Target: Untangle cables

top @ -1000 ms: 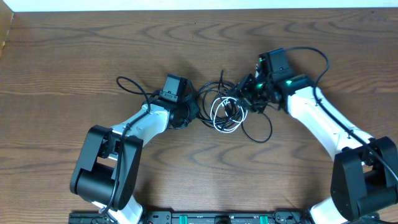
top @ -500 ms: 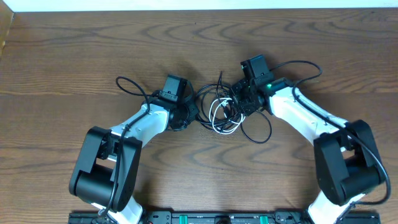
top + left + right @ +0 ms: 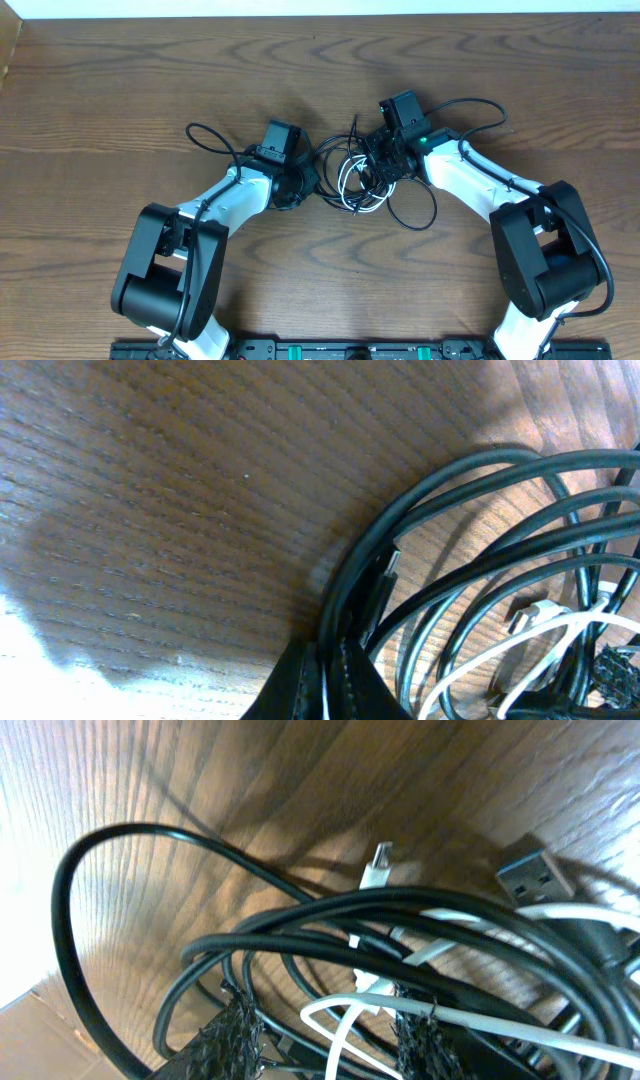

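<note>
Left gripper [image 3: 322,678] pinched together at the edge of the cables [image 3: 360,182] bunched between the pair, right gripper [image 3: 332,1038] spread astride them – best it closes on the white cable [image 3: 379,870] alone, then draws outward

Robot lab bench: bare wood-grain table [image 3: 120,90], left arm [image 3: 225,200] and right arm [image 3: 480,180] based at near edge, black hardware rail [image 3: 350,351] there.

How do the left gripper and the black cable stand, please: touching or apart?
Touching. The left wrist view shows the left gripper, shut, pinching the black cable at its fingertips.
</note>
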